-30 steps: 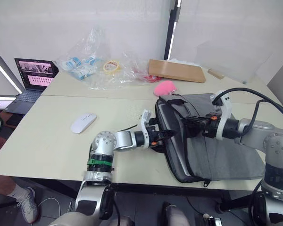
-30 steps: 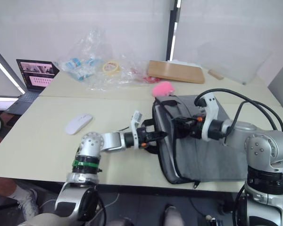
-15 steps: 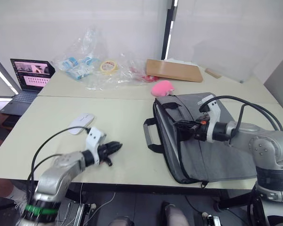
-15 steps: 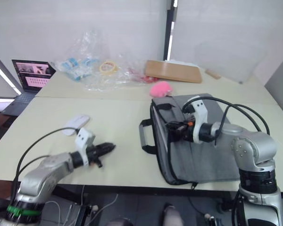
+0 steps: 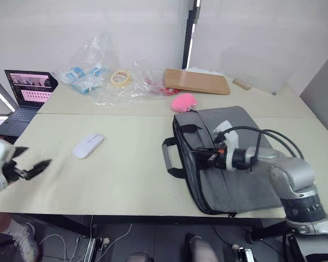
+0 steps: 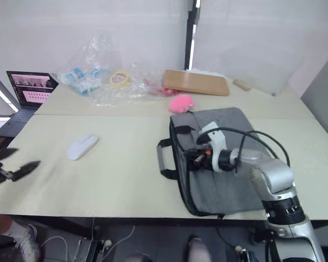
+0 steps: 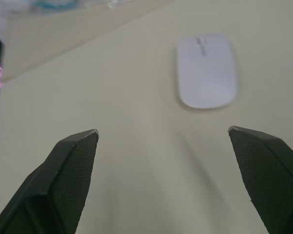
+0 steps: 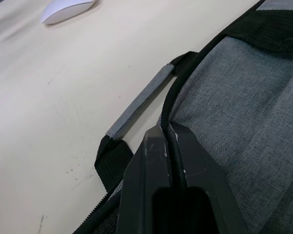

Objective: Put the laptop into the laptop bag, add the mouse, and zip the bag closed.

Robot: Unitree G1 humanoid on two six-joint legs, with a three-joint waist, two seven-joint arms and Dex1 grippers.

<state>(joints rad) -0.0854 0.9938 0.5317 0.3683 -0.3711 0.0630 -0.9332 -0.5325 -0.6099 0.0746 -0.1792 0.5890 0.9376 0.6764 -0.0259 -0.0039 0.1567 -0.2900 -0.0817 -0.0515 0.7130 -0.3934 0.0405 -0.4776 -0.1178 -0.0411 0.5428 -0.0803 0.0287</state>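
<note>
The grey laptop bag lies flat at the table's right, its black-and-grey handle pointing left. My right gripper is shut on the bag's black edge trim along its left side. The white mouse rests on the table left of the bag and also lies ahead of the left gripper. My left gripper hangs at the table's far left edge, open and empty, well short of the mouse. The laptop to be packed is not visible.
A small dark laptop with a pink screen sits at the far left. Clear plastic bags, a tape roll, a brown board and a pink plush lump line the back. A person's shoe shows lower left.
My left gripper has pulled away from the bag's handle to the far left of the table and gone from shut to wide open. The right gripper stays shut on the bag's edge.
</note>
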